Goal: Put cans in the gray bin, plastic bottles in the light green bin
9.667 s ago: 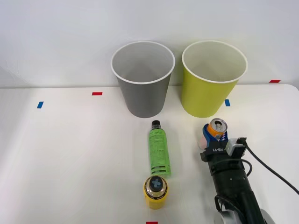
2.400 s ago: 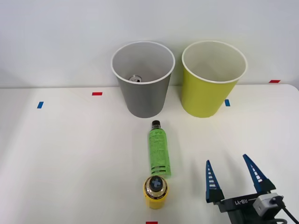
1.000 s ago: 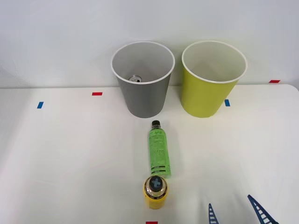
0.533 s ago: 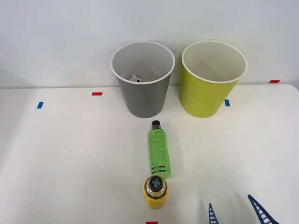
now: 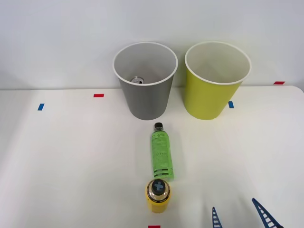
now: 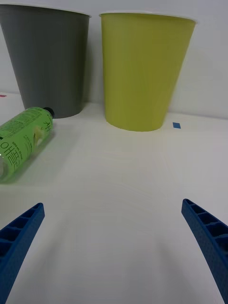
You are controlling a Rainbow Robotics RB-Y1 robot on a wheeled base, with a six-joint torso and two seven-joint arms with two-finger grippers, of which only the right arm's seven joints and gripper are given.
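My right tool hung wide open and empty near the table's front edge. The green bottle lay between the bins and a yellow can; reaching carelessly, I judged, risked rolling it or knocking that can.

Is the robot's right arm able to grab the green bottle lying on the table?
Probably yes. The green bottle lies flat in the open, and nothing stands between it and the open right gripper. The yellow can sits close to the bottle's base, though.
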